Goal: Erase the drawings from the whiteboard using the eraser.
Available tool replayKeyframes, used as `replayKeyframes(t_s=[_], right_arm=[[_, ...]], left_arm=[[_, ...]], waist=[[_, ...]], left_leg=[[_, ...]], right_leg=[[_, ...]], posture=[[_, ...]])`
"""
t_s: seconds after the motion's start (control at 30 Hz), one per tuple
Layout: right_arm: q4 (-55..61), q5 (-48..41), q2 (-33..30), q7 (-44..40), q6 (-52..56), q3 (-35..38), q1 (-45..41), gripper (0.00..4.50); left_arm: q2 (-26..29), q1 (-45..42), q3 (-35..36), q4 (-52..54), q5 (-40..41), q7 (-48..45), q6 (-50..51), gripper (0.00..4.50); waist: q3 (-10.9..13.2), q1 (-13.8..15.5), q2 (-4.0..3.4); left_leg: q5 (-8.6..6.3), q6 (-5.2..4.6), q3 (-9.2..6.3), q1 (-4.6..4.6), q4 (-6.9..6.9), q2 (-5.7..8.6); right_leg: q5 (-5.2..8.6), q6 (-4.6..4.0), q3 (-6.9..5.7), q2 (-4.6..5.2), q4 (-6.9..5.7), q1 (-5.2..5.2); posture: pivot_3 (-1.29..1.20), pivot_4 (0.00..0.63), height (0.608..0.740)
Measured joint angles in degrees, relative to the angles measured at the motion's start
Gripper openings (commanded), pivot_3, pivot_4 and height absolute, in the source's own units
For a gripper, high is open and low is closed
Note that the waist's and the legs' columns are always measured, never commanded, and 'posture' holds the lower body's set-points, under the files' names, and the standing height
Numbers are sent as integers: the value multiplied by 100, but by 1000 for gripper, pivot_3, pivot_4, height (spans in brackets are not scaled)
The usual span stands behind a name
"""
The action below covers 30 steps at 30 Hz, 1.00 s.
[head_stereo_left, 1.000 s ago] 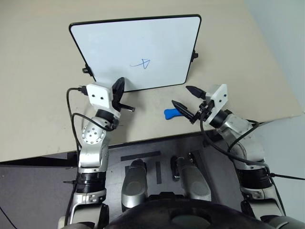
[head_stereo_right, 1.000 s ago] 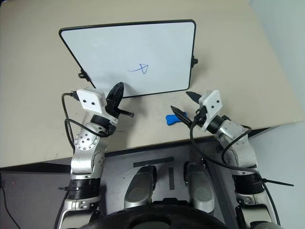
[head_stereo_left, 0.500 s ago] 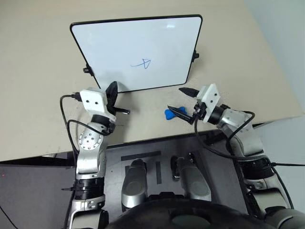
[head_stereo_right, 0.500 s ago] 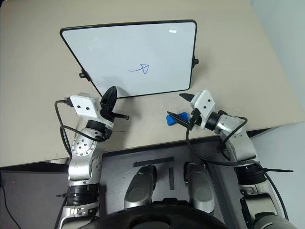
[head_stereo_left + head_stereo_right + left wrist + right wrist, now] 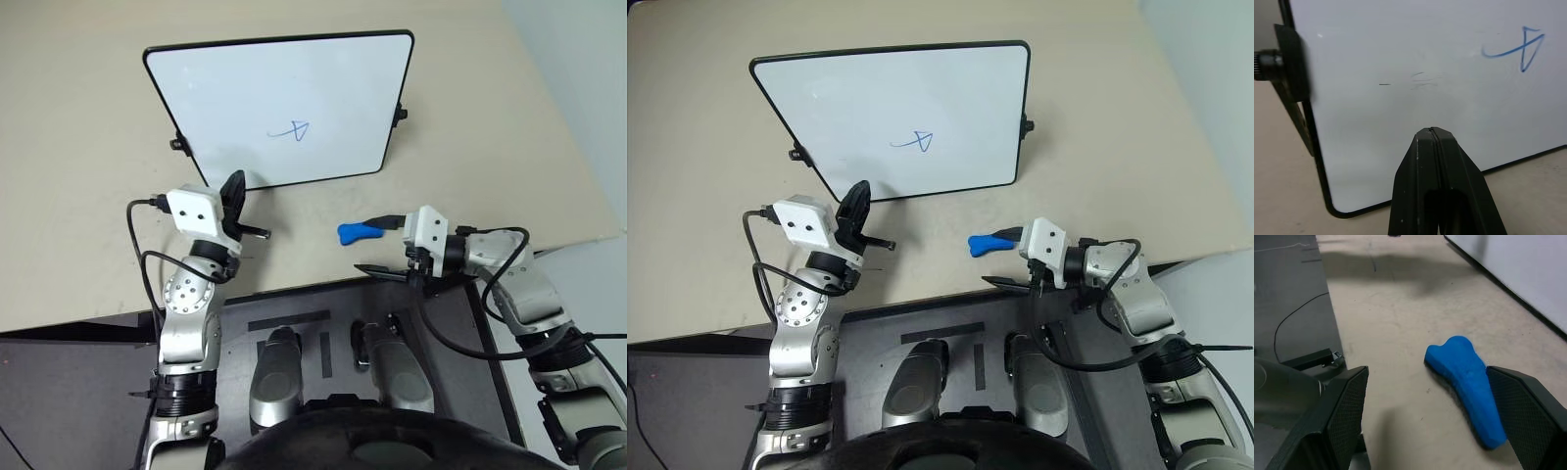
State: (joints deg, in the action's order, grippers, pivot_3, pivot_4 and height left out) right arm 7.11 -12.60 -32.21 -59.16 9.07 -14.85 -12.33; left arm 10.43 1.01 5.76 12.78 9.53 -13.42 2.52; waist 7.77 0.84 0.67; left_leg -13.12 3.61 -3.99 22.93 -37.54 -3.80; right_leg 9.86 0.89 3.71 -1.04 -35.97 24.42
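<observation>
Fingers spread wide, the right claw (image 5: 1425,426) is straddling the eraser (image 5: 1466,384) lying on the table (image 5: 78,225) near the whiteboard (image 5: 245,98), seemingly lining up a grasp, while the left claw (image 5: 1432,134) is sitting closed.

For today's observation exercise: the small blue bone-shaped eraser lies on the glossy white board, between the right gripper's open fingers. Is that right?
Not quite. The small blue bone-shaped eraser lies on the beige tabletop, beside the black-framed glossy white board; the right wrist view shows this. It is between the right gripper's open fingers.
</observation>
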Motion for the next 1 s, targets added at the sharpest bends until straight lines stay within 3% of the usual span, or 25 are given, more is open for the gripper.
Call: replayKeyframes(t_s=[0.3,0.4,0.7,0.73,1.0], right_arm=[[-594,111,225,-45,-160,-43,-311,4057],[-717,158,238,-46,-241,-51,-396,3489],[-998,388,275,67,-634,-34,-534,184],[-1016,397,292,70,-671,-34,-534,18],[-1100,547,360,110,-863,-34,-620,18]], left_arm=[[-54,-15,-17,-63,-4,7,-48,0],[-59,-27,-16,-88,-4,9,-89,0],[-73,-139,-17,-197,-9,21,-157,0],[-73,-156,-17,-214,-8,20,-164,0],[-60,-217,-11,-267,-8,9,-184,0]], waist=[[0,-1,0],[0,-1,0],[0,-1,0],[0,-1,0],[0,-6,0]], left_leg=[[-2,-3,-24,0,-17,-4],[-3,-4,-29,0,-18,-4],[-11,-9,-39,0,-18,-6],[-12,-9,-39,0,-18,-6],[-14,-9,-38,-1,-25,-6]], right_leg=[[-2,-2,1,0,-4,-2],[-5,-7,2,0,-4,-2],[-21,-33,3,1,-4,-2],[-27,-43,3,1,-4,-2],[-26,-42,5,1,-3,-1]], posture=[[0,150,740],[0,150,740],[0,150,740],[0,150,740],[0,150,740]])
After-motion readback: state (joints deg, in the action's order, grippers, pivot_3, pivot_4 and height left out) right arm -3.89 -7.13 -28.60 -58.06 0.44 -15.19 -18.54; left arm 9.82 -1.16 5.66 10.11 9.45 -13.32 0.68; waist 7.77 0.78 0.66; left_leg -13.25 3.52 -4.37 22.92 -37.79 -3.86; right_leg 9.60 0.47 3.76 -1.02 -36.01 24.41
